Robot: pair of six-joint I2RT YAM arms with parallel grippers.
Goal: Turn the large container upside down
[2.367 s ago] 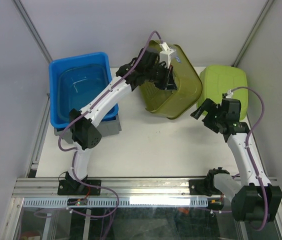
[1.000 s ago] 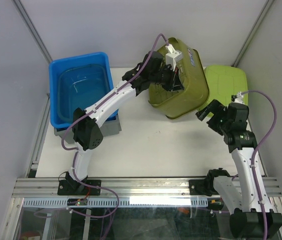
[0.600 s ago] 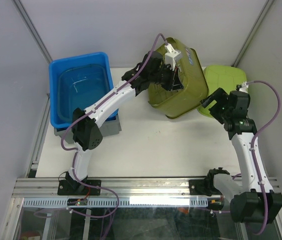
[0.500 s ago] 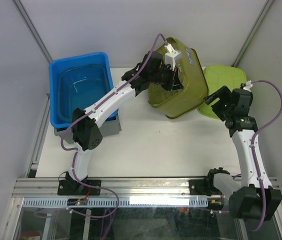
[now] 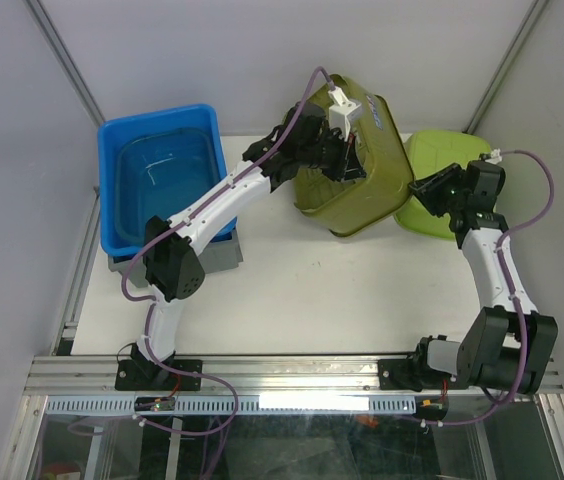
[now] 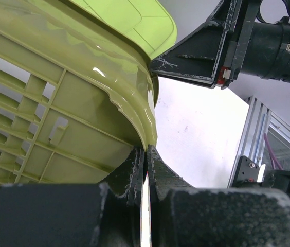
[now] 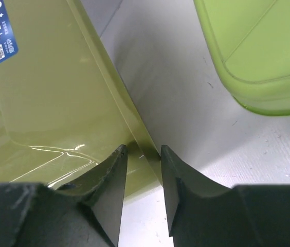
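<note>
— Where is the large container (image 5: 367, 195)?

— At the back of the surface (image 5: 292, 290), between the blue tub (image 5: 157, 175) and the lime tub (image 5: 450, 160). It's tipped steeply, with its near edge low.

— And the left tool (image 6: 145, 154)?

— Pressed together on the container's rim, pinching it high at the near right corner (the ribbed inside of the container fills the left part of that wrist view).

— The right tool (image 7: 142, 150)?

— Narrowly spread, one finger on each side of the container's right-hand rim. I cannot tell whether it's actually gripping the rim.
</note>
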